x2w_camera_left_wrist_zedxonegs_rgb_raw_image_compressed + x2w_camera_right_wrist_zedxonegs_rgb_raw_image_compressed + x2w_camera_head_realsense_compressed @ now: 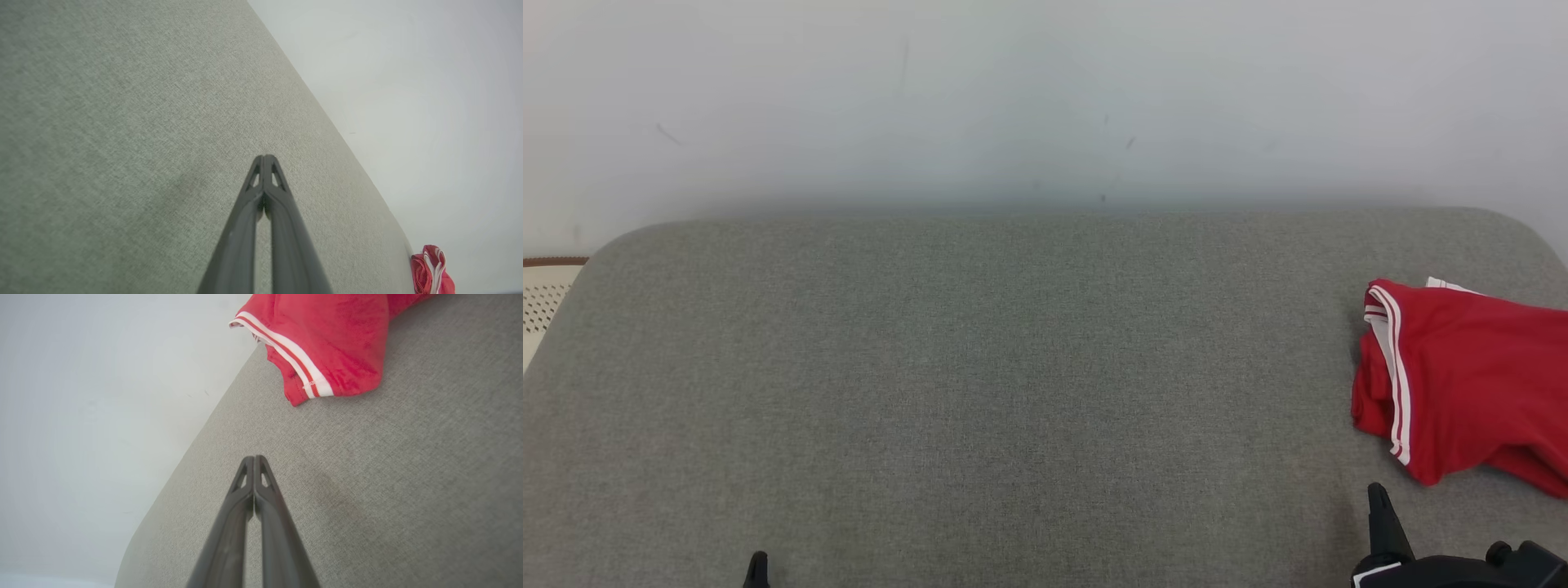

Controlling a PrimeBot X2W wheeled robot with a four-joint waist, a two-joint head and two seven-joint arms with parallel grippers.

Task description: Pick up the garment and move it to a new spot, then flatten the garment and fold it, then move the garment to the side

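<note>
Garment: a red garment [1462, 376] with white stripes along one hem lies rumpled at the right end of the grey padded surface [980, 367]. It runs off the right edge of the head view, and a bit of white shows at its far side.
Left gripper: the left gripper [264, 157] has its two dark fingers pressed together at the tips, closed on themselves. It sits over bare grey fabric at the left end, well apart from the garment.
Right gripper: the right gripper [254, 458] also has its jaws together, tip against tip. It points toward the striped hem and is near it but apart from it, with a strip of grey cloth between the two.
Surface: a woven grey covering with rounded far corners (it looks soft from where I stand).
Wall: a pale wall [1013, 98] rises straight behind the surface, with a few faint dark marks on it.
Far left: a pale perforated object with a brown rim [543, 294] stands beside the surface. I cannot tell what it is.
</note>
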